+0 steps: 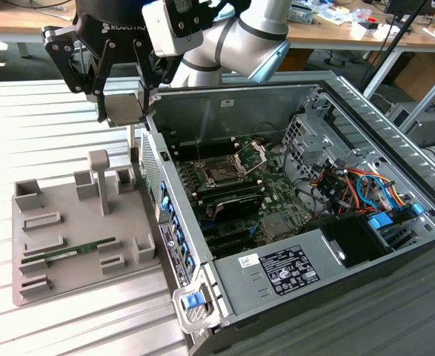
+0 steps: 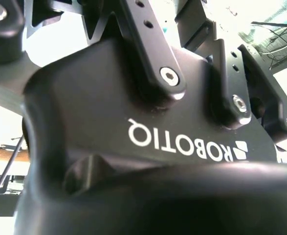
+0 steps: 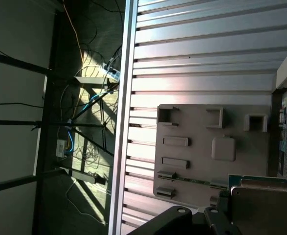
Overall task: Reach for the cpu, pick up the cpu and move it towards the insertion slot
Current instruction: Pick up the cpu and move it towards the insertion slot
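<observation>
In the exterior view my gripper (image 1: 124,105) hangs at the upper left, shut on the cpu (image 1: 124,111), a flat pale silver square held by its edges. The chip is in the air above the far end of the grey fixture plate (image 1: 47,285), just outside the open computer case. The insertion slot (image 1: 221,173) is a dark square socket on the green board inside the case, off to the exterior view's right. Its silver frame (image 1: 251,156) is hinged open. In the first wrist view the cpu (image 3: 263,208) shows close by, over the fixture plate (image 3: 192,127).
A green memory stick (image 1: 69,253) lies in the fixture plate, and grey posts (image 1: 100,176) rise from it under the gripper. The case's side wall (image 1: 160,194) stands between plate and board. Cables and a blue drive bay (image 1: 384,222) fill the case's right end.
</observation>
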Controlling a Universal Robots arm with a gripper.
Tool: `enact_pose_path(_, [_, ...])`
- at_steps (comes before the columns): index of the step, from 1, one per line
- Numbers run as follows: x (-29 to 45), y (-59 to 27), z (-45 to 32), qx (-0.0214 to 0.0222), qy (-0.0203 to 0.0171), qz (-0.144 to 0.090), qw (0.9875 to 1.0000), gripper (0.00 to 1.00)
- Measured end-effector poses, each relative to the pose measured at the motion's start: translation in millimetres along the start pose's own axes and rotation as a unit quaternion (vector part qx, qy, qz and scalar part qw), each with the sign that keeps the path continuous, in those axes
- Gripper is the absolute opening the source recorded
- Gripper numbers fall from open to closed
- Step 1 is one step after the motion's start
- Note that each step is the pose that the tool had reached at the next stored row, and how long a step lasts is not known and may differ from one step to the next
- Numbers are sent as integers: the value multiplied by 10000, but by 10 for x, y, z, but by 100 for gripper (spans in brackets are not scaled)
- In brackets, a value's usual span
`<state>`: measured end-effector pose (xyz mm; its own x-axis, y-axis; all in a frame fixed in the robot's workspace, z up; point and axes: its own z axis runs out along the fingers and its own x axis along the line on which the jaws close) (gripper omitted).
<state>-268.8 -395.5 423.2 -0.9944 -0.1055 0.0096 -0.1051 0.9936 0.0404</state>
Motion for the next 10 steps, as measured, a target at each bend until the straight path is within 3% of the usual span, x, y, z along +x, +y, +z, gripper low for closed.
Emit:
enact_pose_path(2, [-44,-5,-1,0,0,0,10000,55])
enact_pose_path(5, [-192,-20,-2,0,0,0,10000,55])
enact_pose_path(10, [-228,-24,-3,0,0,0,10000,55])
